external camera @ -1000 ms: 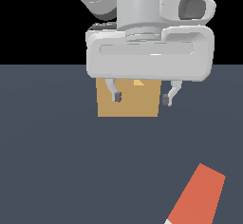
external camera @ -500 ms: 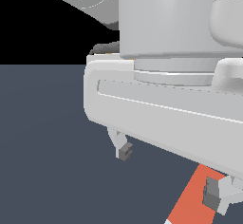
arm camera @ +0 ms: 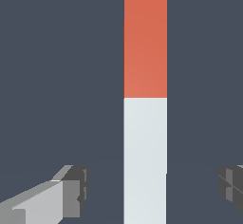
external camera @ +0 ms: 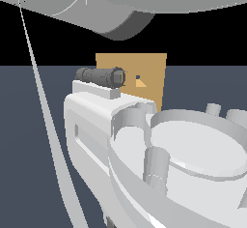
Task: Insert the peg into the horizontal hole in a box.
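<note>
Peg (arm camera: pixel 145 99) half orange-red, half pale white; box (external camera: pixel 144 75) plain tan.

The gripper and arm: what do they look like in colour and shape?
The arm has a smooth white to pale grey shell with rounded housings. A small dark grey cylinder sits on top of it. In the wrist view, the gripper has pale grey fingers ending in dark grey, blocky pads.

- The floor (external camera: pixel 202 89) — a flat, dark slate-blue surface, plain and unmarked, stretching back to a straight horizon line in the exterior view.
- Above that line, a solid black backdrop (external camera: pixel 202 38).
- In the wrist view the same slate-blue ground (arm camera: pixel 57 76) fills the whole picture behind everything else, evenly lit — no texture visible.
</note>
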`<action>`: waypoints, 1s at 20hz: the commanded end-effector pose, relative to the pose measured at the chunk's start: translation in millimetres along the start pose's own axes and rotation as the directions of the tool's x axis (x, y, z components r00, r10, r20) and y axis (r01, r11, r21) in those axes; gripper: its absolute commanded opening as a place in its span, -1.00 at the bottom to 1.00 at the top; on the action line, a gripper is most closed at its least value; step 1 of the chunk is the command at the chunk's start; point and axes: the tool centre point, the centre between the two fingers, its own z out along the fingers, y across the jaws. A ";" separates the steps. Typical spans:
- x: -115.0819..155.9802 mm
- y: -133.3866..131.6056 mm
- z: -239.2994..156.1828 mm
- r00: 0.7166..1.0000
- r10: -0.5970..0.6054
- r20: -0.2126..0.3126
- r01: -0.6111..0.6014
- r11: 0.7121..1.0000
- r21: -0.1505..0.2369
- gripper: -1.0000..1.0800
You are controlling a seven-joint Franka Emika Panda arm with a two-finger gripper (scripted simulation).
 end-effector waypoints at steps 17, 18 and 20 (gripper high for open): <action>-0.4 -1.4 49.4 1.000 0.004 -0.001 -0.004 1.000 0.000 0.92; -0.3 -1.2 50.6 1.000 0.004 -0.001 -0.004 1.000 0.000 0.92; 0.3 -0.5 50.4 1.000 0.003 -0.002 -0.003 1.000 0.000 0.92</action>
